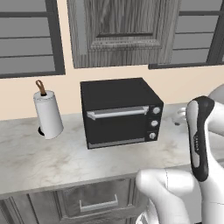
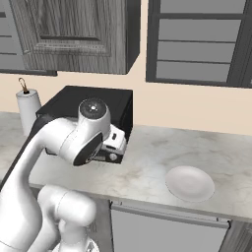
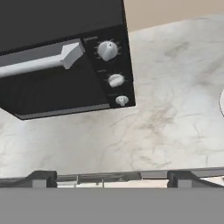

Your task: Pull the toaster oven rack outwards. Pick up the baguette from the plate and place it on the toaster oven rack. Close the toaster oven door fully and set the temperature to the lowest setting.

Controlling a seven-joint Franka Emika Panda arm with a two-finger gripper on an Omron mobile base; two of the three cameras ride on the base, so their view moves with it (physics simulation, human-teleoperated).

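The black toaster oven (image 1: 120, 111) stands on the marble bench (image 1: 39, 157), near the back wall. Its door (image 1: 116, 124) is shut, with the silver bar handle (image 1: 117, 112) across the top of the dark window. Three round knobs (image 1: 154, 123) sit in a column at its front right. Because the door is shut, I cannot see the rack inside.

To the left of the oven, a little apart, stands a paper towel roll (image 1: 48, 113) on its holder. The white plate (image 2: 189, 183) lies on the bench well to the right of the oven, near the front edge. Its surface looks bare.

The end effector (image 3: 111, 177) is open, its two dark fingertips (image 3: 41, 178) far apart. It holds nothing and hangs above the bench, in front of the oven's knob side, not touching it.
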